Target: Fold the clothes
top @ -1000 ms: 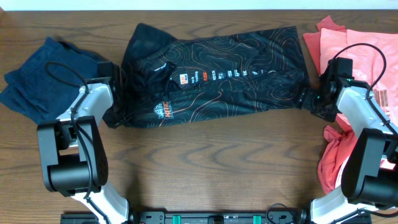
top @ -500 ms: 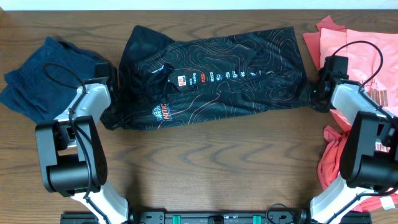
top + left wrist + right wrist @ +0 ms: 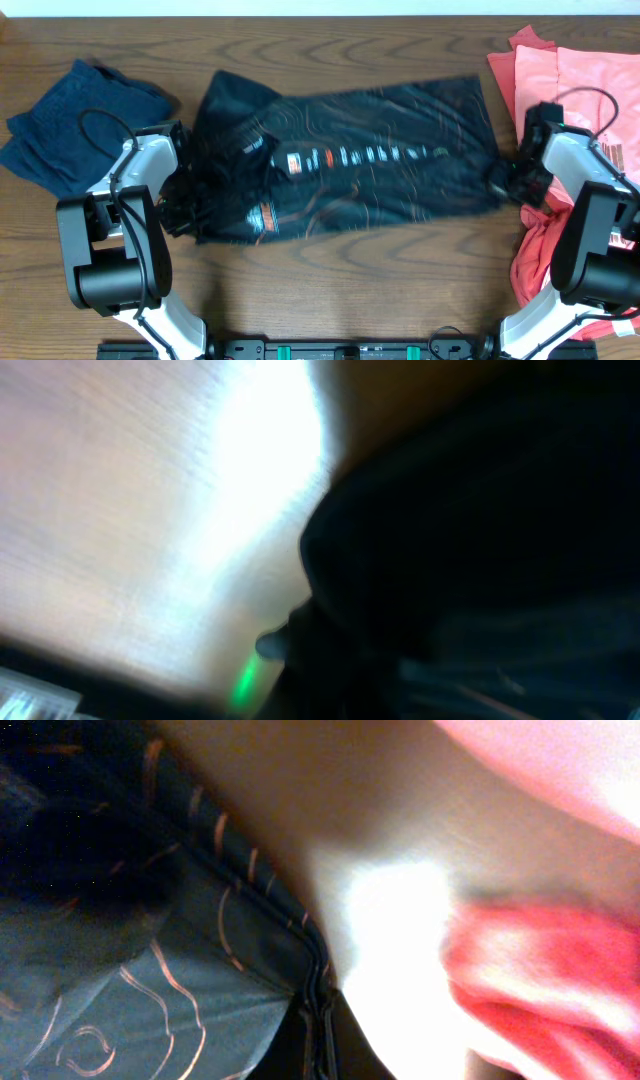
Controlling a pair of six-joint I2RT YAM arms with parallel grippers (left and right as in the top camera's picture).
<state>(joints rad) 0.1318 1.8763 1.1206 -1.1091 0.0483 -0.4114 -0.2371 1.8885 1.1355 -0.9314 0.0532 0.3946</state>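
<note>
The black jersey with orange contour lines stretches across the table's middle between both arms and is blurred by motion. My left gripper is shut on its left end; in the left wrist view dark cloth fills the right side and hides the fingers. At the jersey's right edge my right gripper is shut, and the right wrist view shows the folded hem pinched between the jaws. Coral-pink T-shirts lie at the far right. A dark navy garment lies at the far left.
More coral cloth is bunched beside the right arm's base and shows close to the jaws. Bare wooden table runs along the front, ahead of the jersey.
My right gripper has shut on the jersey's right edge. Both grippers have moved toward the front edge, and the jersey has shifted that way with them, now blurred.
</note>
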